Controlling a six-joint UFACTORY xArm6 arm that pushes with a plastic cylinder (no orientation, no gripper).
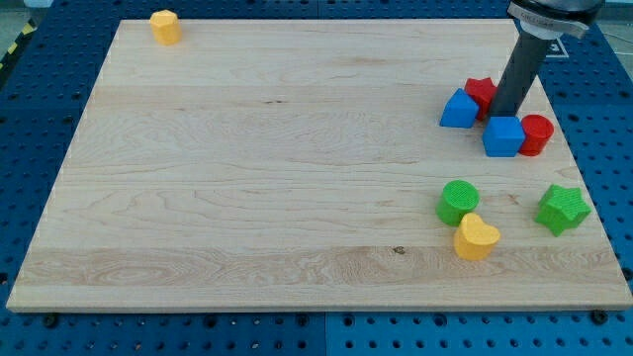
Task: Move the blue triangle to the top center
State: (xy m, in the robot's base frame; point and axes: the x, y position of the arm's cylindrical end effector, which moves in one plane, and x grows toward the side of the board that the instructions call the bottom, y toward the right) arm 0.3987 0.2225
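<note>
2 blue blocks are flanking my tip (505,115): the blue triangle (459,110) is sitting just to its left. The blue cube (503,136) is lying right below it. Having no jaws, the rod is clamping nothing.

green star (563,208), yellow heart (477,237), red cylinder (536,133)

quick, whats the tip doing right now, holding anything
My tip: holds nothing; it has no jaws. It sits among the blue triangle, red block and blue cube.

A light wooden tabletop (247,168) lies flat on a blue base (40,109) full of small round holes. The light is bright and even.
</note>
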